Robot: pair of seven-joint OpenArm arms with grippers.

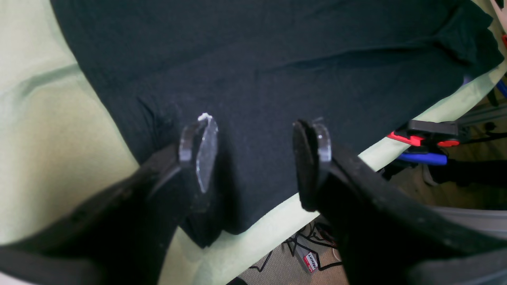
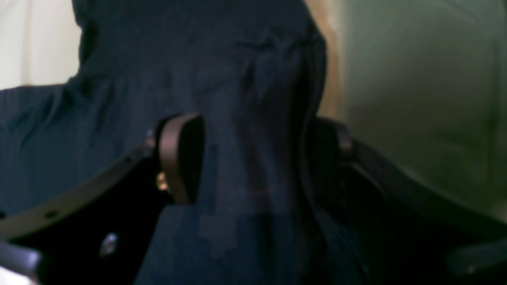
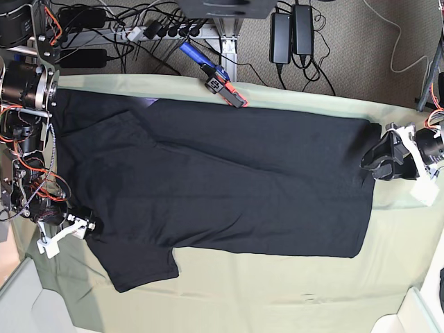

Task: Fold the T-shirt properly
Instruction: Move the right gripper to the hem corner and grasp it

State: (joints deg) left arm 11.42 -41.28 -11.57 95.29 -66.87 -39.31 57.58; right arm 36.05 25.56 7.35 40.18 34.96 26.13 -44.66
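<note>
T-shirt (image 3: 229,180) flat on green cloth (image 3: 291,291); right jaws pinching shirt edge.

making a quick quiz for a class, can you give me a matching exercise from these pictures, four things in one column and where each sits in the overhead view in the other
Things:
1. T-shirt
2. clamp
3. left gripper
4. right gripper

Places in the overhead view:
A. at the shirt's right edge
B. on the green cloth's far edge, above the shirt
C. spread flat across the middle of the cloth
D. at the shirt's lower left, near a sleeve

Pairs: 1-C, 2-B, 3-A, 4-D
</note>
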